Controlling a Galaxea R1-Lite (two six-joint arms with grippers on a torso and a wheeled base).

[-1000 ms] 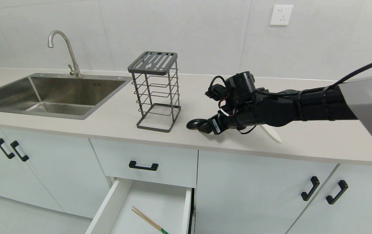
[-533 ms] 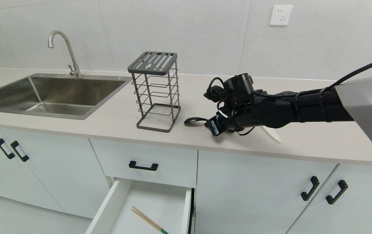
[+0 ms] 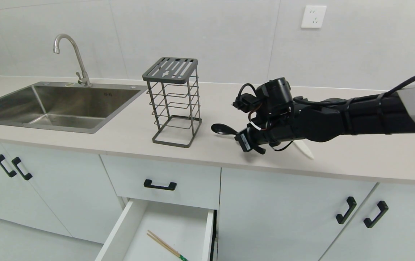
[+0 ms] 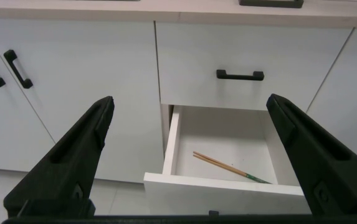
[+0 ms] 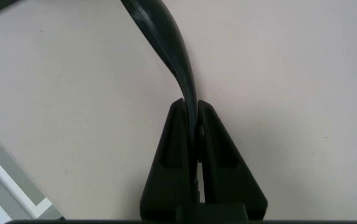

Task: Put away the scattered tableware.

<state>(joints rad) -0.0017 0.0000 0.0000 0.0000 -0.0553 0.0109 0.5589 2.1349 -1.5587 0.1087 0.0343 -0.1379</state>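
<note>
My right gripper (image 3: 243, 139) is shut on the handle of a black spoon (image 3: 222, 129), held just above the beige counter to the right of the wire rack. In the right wrist view the fingers (image 5: 177, 146) clamp the spoon handle (image 5: 169, 43), which runs away from them over the counter. A white utensil (image 3: 303, 148) lies on the counter, partly hidden behind the right arm. My left gripper (image 4: 190, 155) stands open, low in front of the cabinets, facing the open drawer (image 4: 169, 149), where a pair of wooden chopsticks (image 4: 228, 167) lies.
A dark wire rack (image 3: 175, 101) stands mid-counter, with a steel sink (image 3: 8, 108) and tap (image 3: 70, 54) at the left. Below, the open drawer (image 3: 129, 228) juts out from the cabinets with the chopsticks (image 3: 166, 246) inside. Black handles (image 3: 159, 186) stick out from the cabinet fronts.
My right gripper has lifted the black spoon off the counter and drawn back slightly to the right; the spoon's bowl now points up and left, higher than before.
</note>
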